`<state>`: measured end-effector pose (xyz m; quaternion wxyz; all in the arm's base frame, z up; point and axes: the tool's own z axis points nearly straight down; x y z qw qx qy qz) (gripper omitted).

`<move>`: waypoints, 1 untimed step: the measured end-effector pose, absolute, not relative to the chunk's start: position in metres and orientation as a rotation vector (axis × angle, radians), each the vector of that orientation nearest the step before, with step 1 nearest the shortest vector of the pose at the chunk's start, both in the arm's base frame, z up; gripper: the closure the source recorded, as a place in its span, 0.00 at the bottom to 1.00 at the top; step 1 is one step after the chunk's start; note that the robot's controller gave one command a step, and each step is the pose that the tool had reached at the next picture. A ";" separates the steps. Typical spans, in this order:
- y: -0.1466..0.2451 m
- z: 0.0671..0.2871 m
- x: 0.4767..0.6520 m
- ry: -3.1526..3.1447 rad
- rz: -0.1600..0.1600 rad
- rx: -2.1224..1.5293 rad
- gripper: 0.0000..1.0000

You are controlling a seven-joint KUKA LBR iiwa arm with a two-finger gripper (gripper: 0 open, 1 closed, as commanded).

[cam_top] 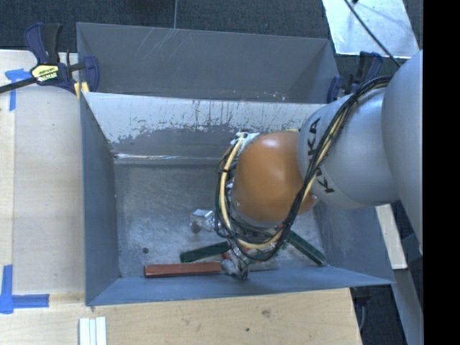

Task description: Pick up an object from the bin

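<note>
Camera view is showing the gripper sitting low at six o'clock beside a reddish-brown flat bar — nothing lifted yet; grip state untellable.

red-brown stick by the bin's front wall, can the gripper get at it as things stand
Probably yes: the red-brown stick lies flat and mostly bare, and the gripper sits low at its right end. The dark green stick behind it and the front wall may crowd it.

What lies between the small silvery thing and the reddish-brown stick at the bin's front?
In the camera view, a dark green stick lies aslant between them.
</note>
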<state>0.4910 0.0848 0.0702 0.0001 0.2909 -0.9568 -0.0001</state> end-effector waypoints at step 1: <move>0.085 0.071 0.493 -3.013 -0.001 0.912 1.00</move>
